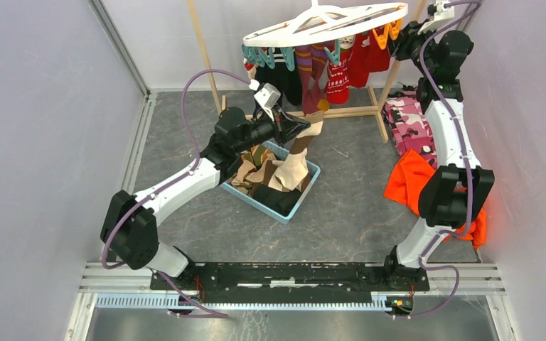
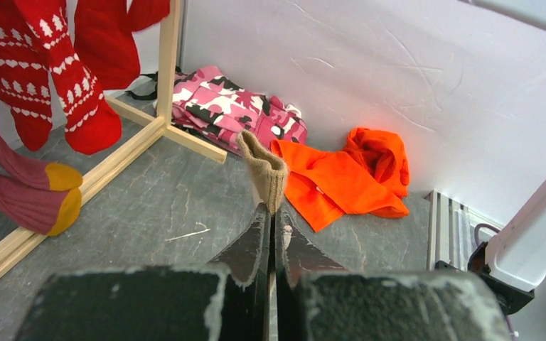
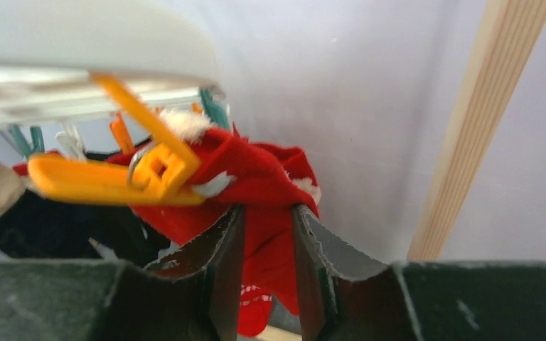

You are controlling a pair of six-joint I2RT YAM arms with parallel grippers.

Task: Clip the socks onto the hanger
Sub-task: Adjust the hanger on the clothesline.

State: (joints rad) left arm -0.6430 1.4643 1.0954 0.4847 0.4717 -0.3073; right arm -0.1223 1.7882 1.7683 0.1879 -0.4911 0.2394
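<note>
The left arm [image 1: 185,181] reaches out toward the middle. The left tool [image 2: 271,209] at its end is squeezed tight on a beige sock [image 2: 263,170]. The right arm [image 1: 449,135] stands tall, bent at the elbow. The right tool [image 3: 266,209] is up high and points left, its two fingers [image 3: 231,263] a little apart.

No text, label, brand, number or sign can be read in any of the views. There are small white woven figures, tree shapes among them, on the red socks [image 2: 64,85] hanging just beside the wooden rack [image 2: 169,64]. These are pattern, not letters or digits.
</note>
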